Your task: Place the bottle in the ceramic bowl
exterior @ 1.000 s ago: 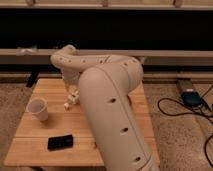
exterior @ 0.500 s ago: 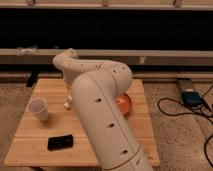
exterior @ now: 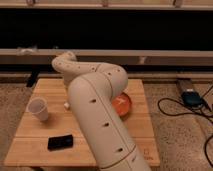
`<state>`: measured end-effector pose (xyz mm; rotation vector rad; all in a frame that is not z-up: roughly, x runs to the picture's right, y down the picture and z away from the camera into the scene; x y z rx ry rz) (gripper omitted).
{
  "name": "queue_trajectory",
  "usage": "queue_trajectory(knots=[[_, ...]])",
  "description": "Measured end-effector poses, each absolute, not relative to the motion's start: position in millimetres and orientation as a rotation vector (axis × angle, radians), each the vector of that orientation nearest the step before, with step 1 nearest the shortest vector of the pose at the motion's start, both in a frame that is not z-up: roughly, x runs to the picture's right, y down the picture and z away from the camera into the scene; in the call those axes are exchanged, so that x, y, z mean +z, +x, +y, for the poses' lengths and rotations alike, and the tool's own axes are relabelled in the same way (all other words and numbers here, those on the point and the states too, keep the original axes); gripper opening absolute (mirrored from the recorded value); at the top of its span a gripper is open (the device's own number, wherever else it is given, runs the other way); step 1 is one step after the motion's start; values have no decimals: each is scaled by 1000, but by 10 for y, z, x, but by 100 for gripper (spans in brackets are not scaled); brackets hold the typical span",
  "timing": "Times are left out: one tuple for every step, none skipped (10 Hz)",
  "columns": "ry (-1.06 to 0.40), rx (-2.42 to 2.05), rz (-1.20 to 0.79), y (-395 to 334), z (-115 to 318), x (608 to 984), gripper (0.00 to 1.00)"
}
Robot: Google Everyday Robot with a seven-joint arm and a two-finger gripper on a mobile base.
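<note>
The orange-red ceramic bowl (exterior: 122, 105) sits on the wooden table (exterior: 45, 90), right of centre and half hidden by my arm. My white arm (exterior: 95, 115) rises from the bottom, bends at the far side and comes down over the table's middle. My gripper (exterior: 68, 101) hangs at the arm's left edge, mostly hidden behind the arm, left of the bowl. A small whitish bit (exterior: 66, 105) peeks out just above the table there. It may be the bottle, but I cannot tell.
A translucent plastic cup (exterior: 38, 108) stands on the left of the table. A flat black object (exterior: 60, 142) lies near the front left edge. Cables and a blue device (exterior: 190, 97) lie on the floor to the right. A dark wall with a rail runs behind the table.
The arm has swung and still mostly covers the gripper end, as it did one second ago. The bowl, hidden then, now shows to the right of the arm.
</note>
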<state>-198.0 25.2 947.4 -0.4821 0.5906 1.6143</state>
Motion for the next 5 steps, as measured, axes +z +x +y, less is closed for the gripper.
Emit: queue_trajectory(knots=[[-480,1612,600,-1956,271,9497,65],[-478,1607,611,-1952,301,9519,65],[-477,1605,617,-1953,317,9529,65],[-480,1606,627,-1937,340,9539,65],[-478,1606,642,-1892,367,9568,63]])
